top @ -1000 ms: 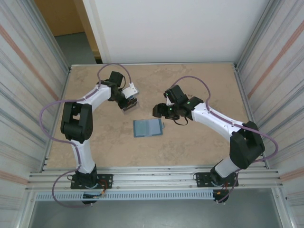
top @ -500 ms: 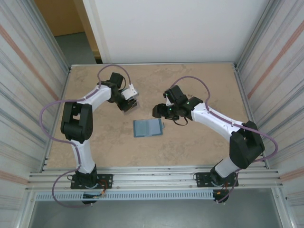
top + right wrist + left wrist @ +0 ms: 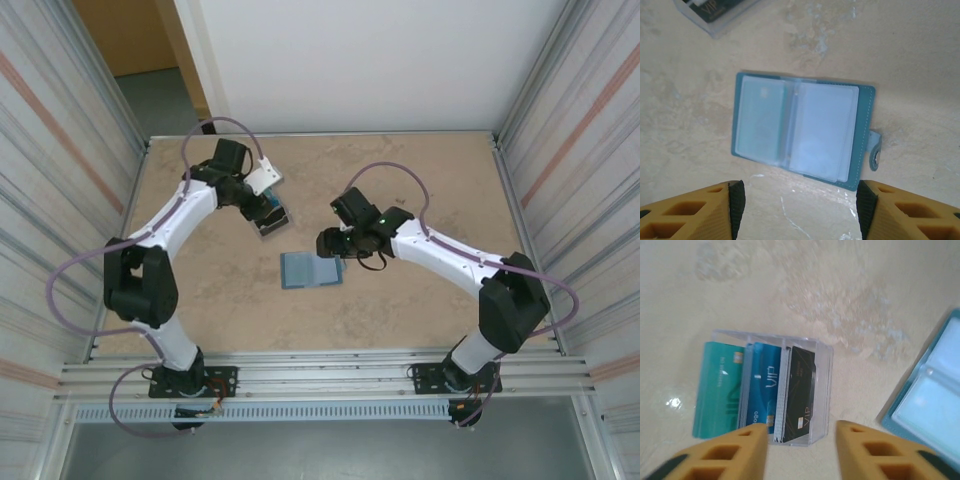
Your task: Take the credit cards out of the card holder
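While the slate-blue card holder is lying open and flat on the tabletop, the right gripper is hovering just above it with its fingers spread wide, pinching nothing. The left gripper is hanging, jaws apart and empty, over a clear box where the credit cards — teal, blue, black — are sitting side by side, near the card holder.

Card holder: slate-blue bifold, open flat on the table, clear sleeves facing up, snap tab at one edge. Credit cards: teal, blue and black, side by side in a clear box nearby.
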### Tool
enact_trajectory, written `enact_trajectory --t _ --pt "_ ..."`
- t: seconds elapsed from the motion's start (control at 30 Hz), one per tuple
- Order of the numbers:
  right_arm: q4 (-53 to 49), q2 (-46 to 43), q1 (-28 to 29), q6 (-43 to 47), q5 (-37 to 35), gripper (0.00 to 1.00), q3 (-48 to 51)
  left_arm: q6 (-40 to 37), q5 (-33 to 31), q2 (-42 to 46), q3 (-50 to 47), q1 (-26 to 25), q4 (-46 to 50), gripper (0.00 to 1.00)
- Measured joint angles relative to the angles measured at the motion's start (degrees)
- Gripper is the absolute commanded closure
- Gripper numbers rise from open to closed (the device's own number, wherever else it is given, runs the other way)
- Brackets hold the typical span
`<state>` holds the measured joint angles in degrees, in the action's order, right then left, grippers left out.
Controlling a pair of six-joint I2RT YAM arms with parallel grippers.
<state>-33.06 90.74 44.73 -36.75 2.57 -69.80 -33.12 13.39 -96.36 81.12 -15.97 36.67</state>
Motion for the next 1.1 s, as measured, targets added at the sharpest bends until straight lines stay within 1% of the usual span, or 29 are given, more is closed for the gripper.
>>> enact_trajectory --t 0.1,0.17,0.23,0.43,0.6,0.73,0.9,1.1 --pt "-1.53 1.22 2.49 0.55 -2.69 0.40 -1.27 3.93 -0.33 6.08 -3.69 0.00 -3.50 0.30" --pt "-2.49 2.29 4.07 1.29 -4.15 0.41 -2.40 7.08 -1.11 10.49 -6.84 -0.17 -6.27 0.18" --pt "-3.48 3.69 5.62 1.73 -5.44 0.41 -3.74 10.80 -2.75 15.06 -10.01 -0.55 -8.90 0.03" --pt "-5.88 9.25 9.01 3.06 -8.44 0.41 -7.80 21.84 -10.80 23.85 -16.04 -2.45 -12.90 0.01" --pt "-7.39 13.51 10.93 4.09 -9.33 0.41 -10.51 30.51 -16.22 29.22 -21.62 -2.43 -12.74 0.01" --pt "-8.24 16.68 12.02 4.50 -10.19 0.41 -12.83 36.37 -19.08 33.62 -26.12 -2.43 -12.48 0.01" --pt "-10.27 20.70 13.27 5.46 -11.63 0.41 -16.74 41.75 -22.58 37.66 -30.12 -2.43 -12.28 0.01" --pt "-12.44 25.64 15.67 6.91 -13.55 0.42 -21.77 46.38 -27.26 39.41 -32.48 -2.43 -10.29 0.01"
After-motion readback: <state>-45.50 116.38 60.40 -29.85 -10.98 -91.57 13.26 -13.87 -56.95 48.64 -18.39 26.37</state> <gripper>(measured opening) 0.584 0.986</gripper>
